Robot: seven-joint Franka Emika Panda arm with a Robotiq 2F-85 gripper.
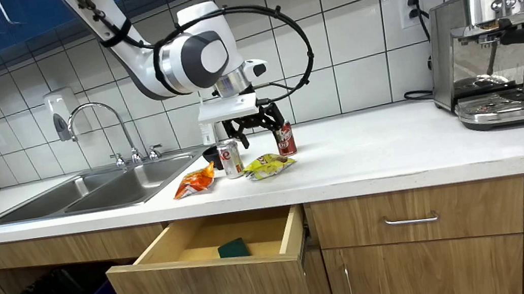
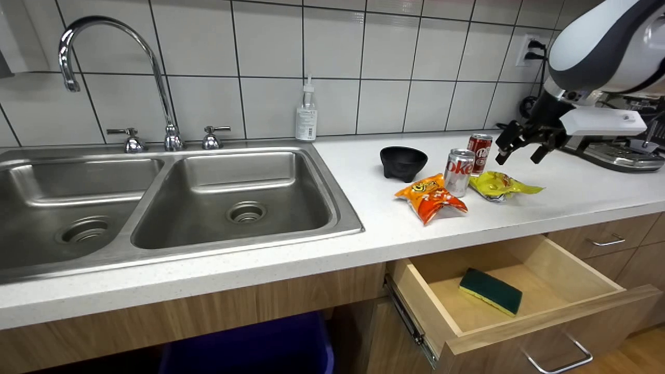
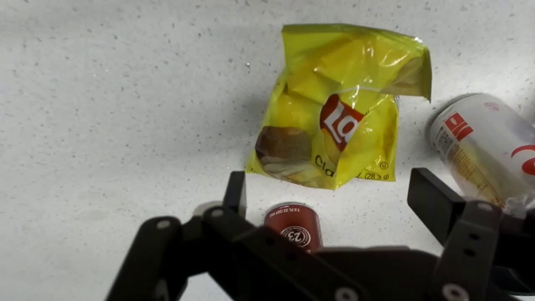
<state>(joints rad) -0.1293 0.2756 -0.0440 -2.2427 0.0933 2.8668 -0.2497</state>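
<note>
Tabletop (image 1: 369, 147) between Lay's chip bag (image 1: 268, 165) and espresso machine (image 1: 492, 55) offers open passage; Diet Coke can (image 2: 459, 174) obstructs approach from the sink (image 2: 146, 202), Dr Pepper can (image 2: 479, 151) partly from the tiled wall (image 1: 353, 31)

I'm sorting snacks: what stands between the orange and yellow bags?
A silver can stands between the orange bag and the yellow bag in both exterior views.

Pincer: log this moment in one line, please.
pincer: open, holding nothing | yellow chip bag: on counter | red can: upright | silver can: upright, beside bag | drawer: open, sponge inside
</note>
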